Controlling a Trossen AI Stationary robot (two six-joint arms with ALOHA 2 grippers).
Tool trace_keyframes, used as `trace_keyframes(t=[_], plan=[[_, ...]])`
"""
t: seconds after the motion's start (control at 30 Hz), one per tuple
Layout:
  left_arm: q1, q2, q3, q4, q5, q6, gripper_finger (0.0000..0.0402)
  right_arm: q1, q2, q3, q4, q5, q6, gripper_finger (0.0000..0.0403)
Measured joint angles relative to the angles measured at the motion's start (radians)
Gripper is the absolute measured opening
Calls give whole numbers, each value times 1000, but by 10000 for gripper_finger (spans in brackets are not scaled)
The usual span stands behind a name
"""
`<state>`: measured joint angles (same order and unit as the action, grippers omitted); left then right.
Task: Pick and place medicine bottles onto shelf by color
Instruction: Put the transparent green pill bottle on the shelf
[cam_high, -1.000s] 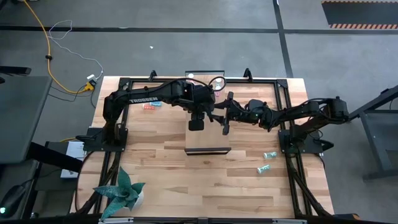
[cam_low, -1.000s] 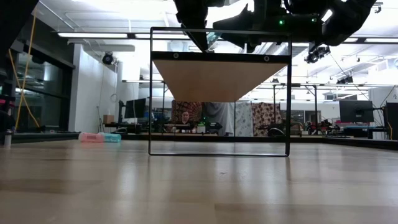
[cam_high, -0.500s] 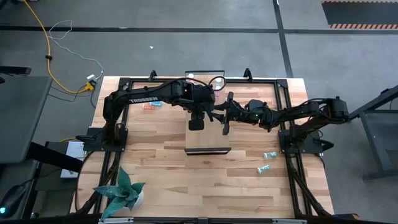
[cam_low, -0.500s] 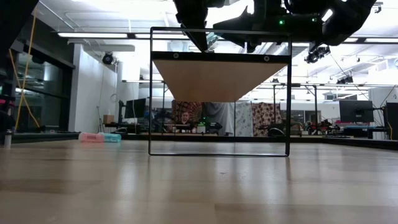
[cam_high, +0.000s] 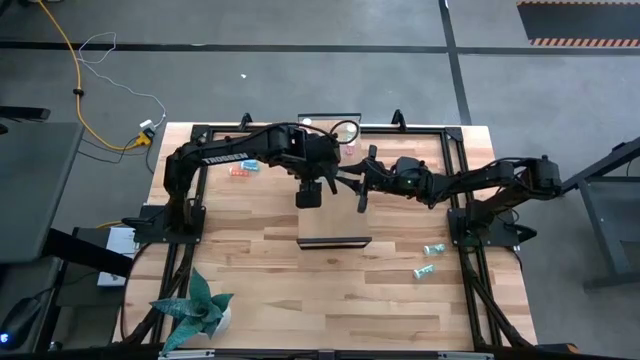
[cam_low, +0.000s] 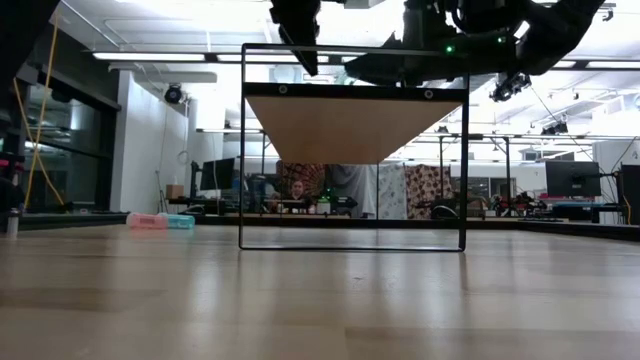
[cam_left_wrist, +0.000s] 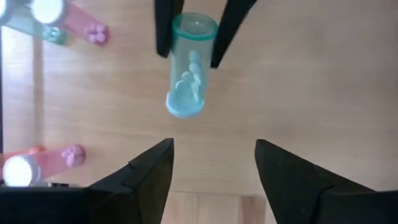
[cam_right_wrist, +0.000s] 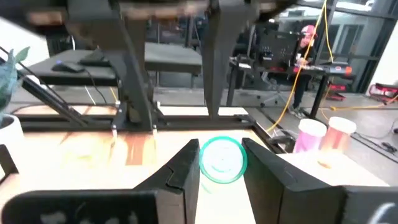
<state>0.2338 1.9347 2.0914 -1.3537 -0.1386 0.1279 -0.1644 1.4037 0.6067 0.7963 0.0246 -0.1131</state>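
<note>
The room (cam_low: 120, 130) behind the table was a large open workshop with white walls, strip lights overhead, dark monitors and patterned cloths hung at the back, where a person (cam_low: 297, 190) sat at a desk. Seen from above, grey flooring with dark seams surrounded the butcher-block table (cam_high: 250, 280), and a yellow cable (cam_high: 72, 70) trailed over the floor toward its far left corner. A potted plant (cam_high: 195, 308) stood at the table's near left corner. The shelf (cam_high: 335, 225), a pale board in a dark frame, stood raised at the middle of the table. Above its middle both arms met. The right gripper (cam_high: 362, 185) had its fingers clamped on a teal-green bottle (cam_left_wrist: 186, 68), held on its side just over the shelf board. The left gripper (cam_high: 310, 193) hung right beside it with its fingers (cam_left_wrist: 143, 180) spread apart and nothing between them. Pink bottles (cam_left_wrist: 74, 28) stood on the shelf near one edge. Two more bottles (cam_high: 243, 170) lay on the table's far left, and two teal ones (cam_high: 430, 260) lay at the near right.
</note>
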Motion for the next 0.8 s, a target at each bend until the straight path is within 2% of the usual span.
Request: trace_keyframes(t=[0.13,0.2,0.33,0.43,0.57,0.7,0.8], plan=[[14,-28,0,40,17,-28,216,1,-36,0,-55,0,-25,93],[15,-53,-21,117,24,-25,214,6,-53,0,-68,-9,-27,93],[10,-154,-166,306,34,-20,214,22,-83,0,-105,-20,-46,93],[9,-270,-365,475,34,-33,214,33,-98,0,-133,-21,-65,92],[11,-460,-697,768,28,-65,214,36,-106,0,-136,-21,-71,92],[10,-637,-1023,1125,36,-123,214,36,-101,0,-80,-21,-70,92],[3,-726,-1246,1482,47,-159,214,36,-100,0,7,-51,-64,92]])
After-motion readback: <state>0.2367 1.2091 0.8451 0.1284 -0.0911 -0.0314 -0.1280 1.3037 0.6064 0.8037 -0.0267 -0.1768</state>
